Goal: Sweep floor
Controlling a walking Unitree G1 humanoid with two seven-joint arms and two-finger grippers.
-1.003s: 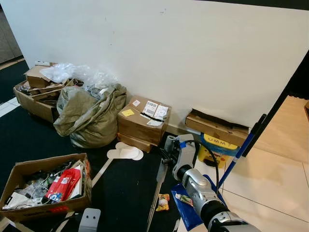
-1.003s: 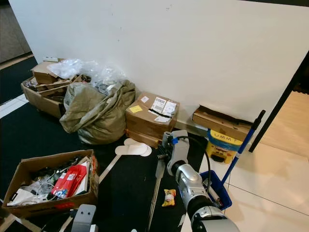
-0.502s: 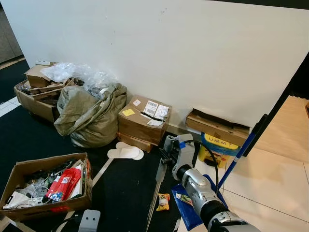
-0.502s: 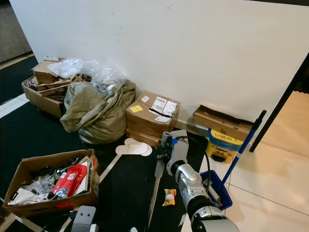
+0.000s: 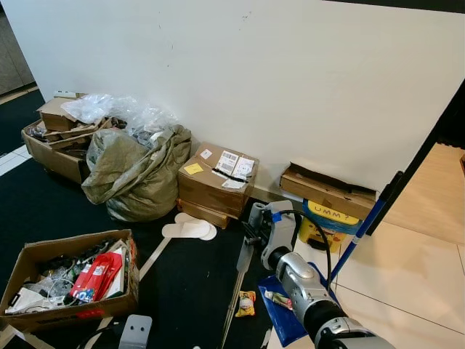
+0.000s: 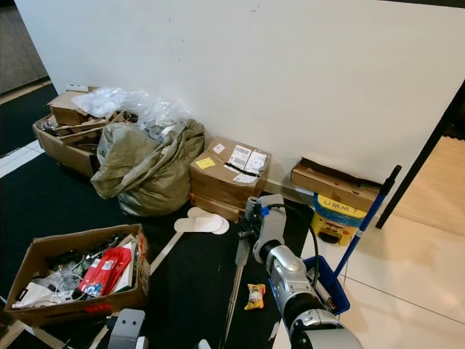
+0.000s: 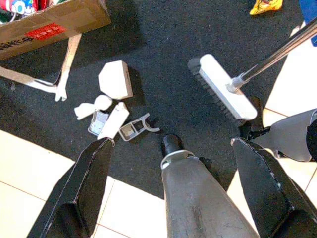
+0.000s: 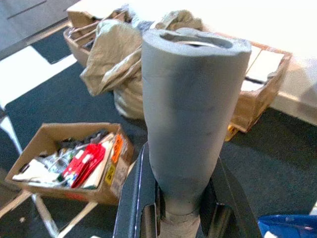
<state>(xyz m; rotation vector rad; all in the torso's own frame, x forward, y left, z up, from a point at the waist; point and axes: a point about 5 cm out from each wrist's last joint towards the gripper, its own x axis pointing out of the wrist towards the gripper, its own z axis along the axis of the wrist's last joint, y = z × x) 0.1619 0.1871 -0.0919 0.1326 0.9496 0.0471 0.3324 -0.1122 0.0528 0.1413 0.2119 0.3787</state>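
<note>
Item: broom [image 7: 225, 89], head on the black carpet [image 5: 189, 283] near its tiled edge. Your right gripper [image 8: 181, 218] clamps its grey handle [image 8: 190, 104]; left gripper [image 7: 171, 163] gapes empty. Risk: a wide stroke scatters the white scraps [image 7: 111, 99] or knocks the blue dustpan [image 5: 287, 313].

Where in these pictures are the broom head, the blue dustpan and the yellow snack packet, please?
broom head [image 7: 224, 93], left wrist view, on its white back.
blue dustpan [image 6: 330, 285], right eye view, on its tray.
yellow snack packet [image 5: 245, 303], left eye view, on its middle.
</note>
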